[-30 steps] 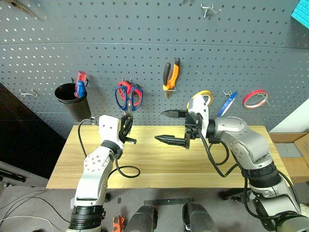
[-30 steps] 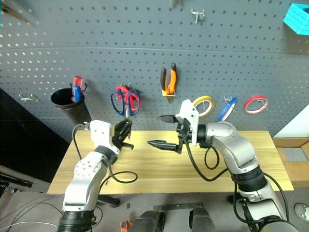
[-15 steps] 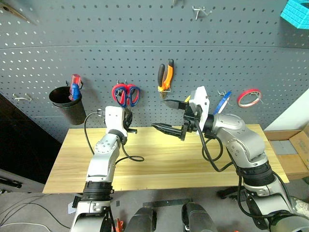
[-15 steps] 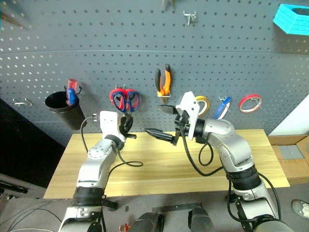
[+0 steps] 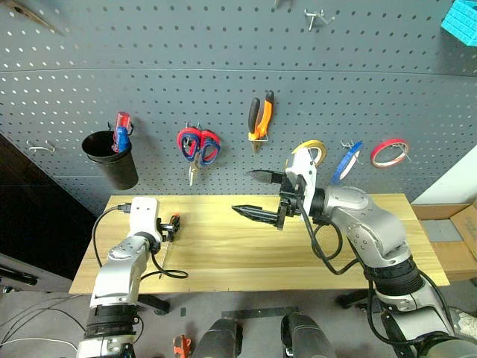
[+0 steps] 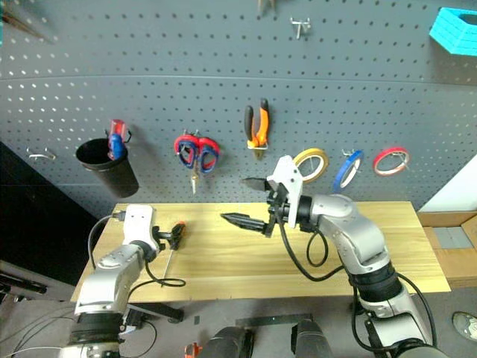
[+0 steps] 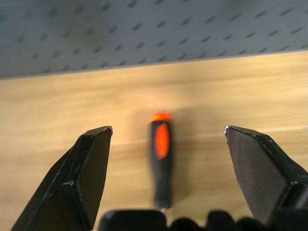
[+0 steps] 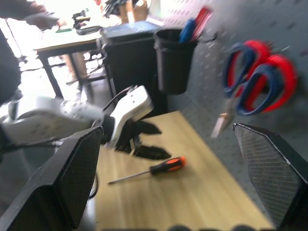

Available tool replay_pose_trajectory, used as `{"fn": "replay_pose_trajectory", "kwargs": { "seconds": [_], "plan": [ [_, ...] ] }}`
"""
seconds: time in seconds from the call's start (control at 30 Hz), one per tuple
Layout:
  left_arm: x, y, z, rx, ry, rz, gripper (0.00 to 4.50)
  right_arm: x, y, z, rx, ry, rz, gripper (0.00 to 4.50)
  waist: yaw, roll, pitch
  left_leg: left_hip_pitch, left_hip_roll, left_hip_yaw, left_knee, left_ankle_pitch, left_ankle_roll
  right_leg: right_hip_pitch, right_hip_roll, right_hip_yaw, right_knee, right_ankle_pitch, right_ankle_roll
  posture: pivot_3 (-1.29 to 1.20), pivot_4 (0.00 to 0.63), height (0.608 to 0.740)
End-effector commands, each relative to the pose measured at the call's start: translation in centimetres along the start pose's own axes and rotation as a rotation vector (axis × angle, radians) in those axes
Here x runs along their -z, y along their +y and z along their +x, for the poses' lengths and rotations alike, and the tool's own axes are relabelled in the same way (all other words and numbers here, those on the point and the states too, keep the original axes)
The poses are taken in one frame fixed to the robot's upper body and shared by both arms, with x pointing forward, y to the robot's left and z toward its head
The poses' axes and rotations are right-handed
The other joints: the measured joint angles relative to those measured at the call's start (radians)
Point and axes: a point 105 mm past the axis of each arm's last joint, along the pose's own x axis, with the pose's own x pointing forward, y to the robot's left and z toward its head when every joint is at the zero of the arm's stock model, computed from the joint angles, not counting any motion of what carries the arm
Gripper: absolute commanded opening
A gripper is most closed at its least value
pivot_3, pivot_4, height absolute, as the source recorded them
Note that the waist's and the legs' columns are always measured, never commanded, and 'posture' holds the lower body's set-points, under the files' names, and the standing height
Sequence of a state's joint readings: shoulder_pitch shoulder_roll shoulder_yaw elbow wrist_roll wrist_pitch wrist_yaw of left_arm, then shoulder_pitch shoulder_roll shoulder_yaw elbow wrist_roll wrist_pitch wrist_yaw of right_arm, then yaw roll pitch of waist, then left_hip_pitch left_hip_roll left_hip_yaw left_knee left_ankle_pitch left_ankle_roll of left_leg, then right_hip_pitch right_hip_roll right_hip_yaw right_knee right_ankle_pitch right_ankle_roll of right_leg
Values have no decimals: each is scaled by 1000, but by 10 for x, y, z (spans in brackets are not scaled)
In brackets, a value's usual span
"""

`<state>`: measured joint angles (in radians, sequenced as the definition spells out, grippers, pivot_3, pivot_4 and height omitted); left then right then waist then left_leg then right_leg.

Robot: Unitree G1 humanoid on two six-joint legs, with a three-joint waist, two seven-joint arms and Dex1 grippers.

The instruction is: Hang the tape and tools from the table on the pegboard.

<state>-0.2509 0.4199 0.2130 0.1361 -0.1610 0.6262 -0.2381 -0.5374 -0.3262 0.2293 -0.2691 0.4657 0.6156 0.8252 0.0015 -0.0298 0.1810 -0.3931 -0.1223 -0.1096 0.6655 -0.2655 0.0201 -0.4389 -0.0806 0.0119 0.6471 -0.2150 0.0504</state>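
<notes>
The screwdriver (image 7: 161, 149), with an orange-and-black handle, lies on the table (image 5: 231, 253) near its left end. My left gripper (image 5: 167, 227) is low over it and open, one finger on each side of the handle, not touching it. My right gripper (image 5: 242, 192) hangs open and empty above the table's middle, pointing left. On the pegboard (image 5: 149, 67) hang the pliers (image 5: 259, 118), the blue tape (image 5: 348, 161), and blue-handled scissors (image 5: 209, 148) overlapping a red-handled pair (image 5: 189, 139).
A black cup (image 5: 112, 158) with red and blue items hangs at the pegboard's left. A yellow roll (image 5: 311, 148) and a red roll (image 5: 391, 151) hang either side of the blue tape. A black cable (image 5: 170, 273) loops on the table beside my left arm.
My left gripper left the scissors at the pegboard, dropped down and left to the table, and opened around the screwdriver handle. The right arm has stayed where it was.
</notes>
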Motion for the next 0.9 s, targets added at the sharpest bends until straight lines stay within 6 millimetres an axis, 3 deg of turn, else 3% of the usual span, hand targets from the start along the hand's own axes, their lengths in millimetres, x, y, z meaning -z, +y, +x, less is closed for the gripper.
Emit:
{"fn": "replay_pose_trajectory", "kwargs": {
  "seconds": [0.03, 0.2, 0.33, 0.53, 0.83, 0.9],
  "plan": [
    [-17, 7, 3, 55, 34, -38, 4048, -5, 10, 4, -19, -15, -3, 4500, 0, 0, 5, 0, -1, 0, 0, 0, 0, 0, 0, 0, 0, 0, 0, 39, 254, 740],
    [-5, 21, 9, 31, 169, -27, 4048, -4, 18, 3, -25, -7, 22, 4500, -4, 0, 21, 0, -1, 0, -1, 0, 0, 0, -1, 0, 0, 0, 0, 36, 279, 740],
    [17, 7, 12, 97, 283, -28, 4048, -3, 20, 4, -17, 2, 33, 4500, -6, 1, 35, -1, 0, 0, -2, 0, 0, -1, -1, 1, 0, 0, 0, 25, 290, 740],
    [29, -7, 17, 123, 318, -11, 4048, -5, 24, 3, -10, 5, 40, 4500, -6, -2, 53, -2, 0, 0, -2, 0, 0, -2, -2, 0, 0, 0, 0, 2, 301, 740],
    [35, -2, 28, 48, 346, 25, 4048, -3, 28, 2, -3, 14, 51, 4500, -6, -1, 59, -3, 0, 0, -2, 0, 0, -2, -2, 0, -1, 0, 0, -2, 307, 740],
    [38, -4, 27, 54, 369, 17, 3687, -3, 27, 2, -2, 15, 52, 4500, -7, -1, 59, -3, 0, 0, -2, 0, 0, -2, -2, -1, -1, 0, 0, -3, 305, 740]
  ]
}}
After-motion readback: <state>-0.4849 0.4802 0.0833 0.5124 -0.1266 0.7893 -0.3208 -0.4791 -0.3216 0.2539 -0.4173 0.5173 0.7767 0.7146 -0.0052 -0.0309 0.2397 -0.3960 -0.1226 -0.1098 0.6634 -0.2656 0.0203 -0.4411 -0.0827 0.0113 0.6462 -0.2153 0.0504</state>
